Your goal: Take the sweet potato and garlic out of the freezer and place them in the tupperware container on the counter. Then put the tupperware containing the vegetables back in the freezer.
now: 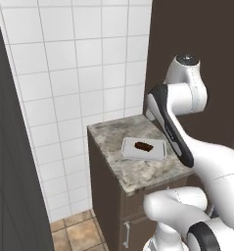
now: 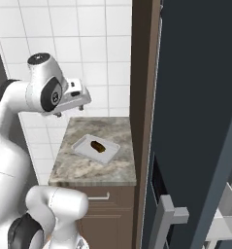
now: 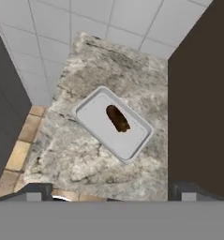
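The arm is bent high, its hand aimed down over the worktop (image 3: 85,154). Its jaws stand wide apart, empty. The sweet potato (image 3: 118,118) lies in the tupperware container (image 3: 92,119).

A narrow counter (image 1: 138,171) of speckled grey-beige stone is seen over dark brown wood cabinets (image 2: 107,219) with silver handles, set against a white tiled wall at its far side. On the counter, near the middle of its top, the tupperware container (image 1: 130,147) is laid flat, slightly askew to the counter's edges; its low rim and rounded corners are seen in the hand view (image 3: 132,150). Inside the container, resting on its floor near the centre, the sweet potato (image 1: 143,145) is seen as a dark reddish-brown elongated lump. Brown floor tiles (image 1: 74,233) are seen to the left of the cabinet base.
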